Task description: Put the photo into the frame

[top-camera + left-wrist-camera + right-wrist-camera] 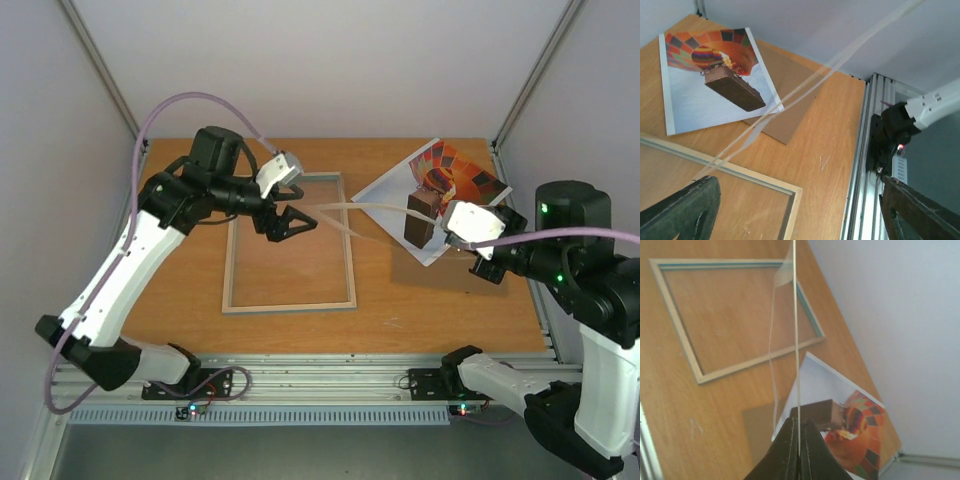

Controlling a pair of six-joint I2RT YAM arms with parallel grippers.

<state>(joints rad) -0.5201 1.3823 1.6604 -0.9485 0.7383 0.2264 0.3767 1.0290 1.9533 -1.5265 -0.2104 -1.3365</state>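
Turquoise-edged, pale wood-coloured rectangular picture frame (290,305) is found lying flat on the orange-brown wooden table (430,300), left of centre. The rectangular paper photo (400,190) of an orange and red hot-air balloon is found at the far right, partly on a flat brown backing board (790,95), near the frame's far right corner but outside it. The right hand (447,222) is fully closed on one edge of a thin clear sheet (370,210), held in the air. The left hand (292,213) is spread wide above the frame's far part and grips nothing; the sheet's free end is just beside it. Handling of the sheet is judged the step in hand. Recommended: the free end is to be supported, the sheet kept untwisted, and its corners matched to the opening before release.
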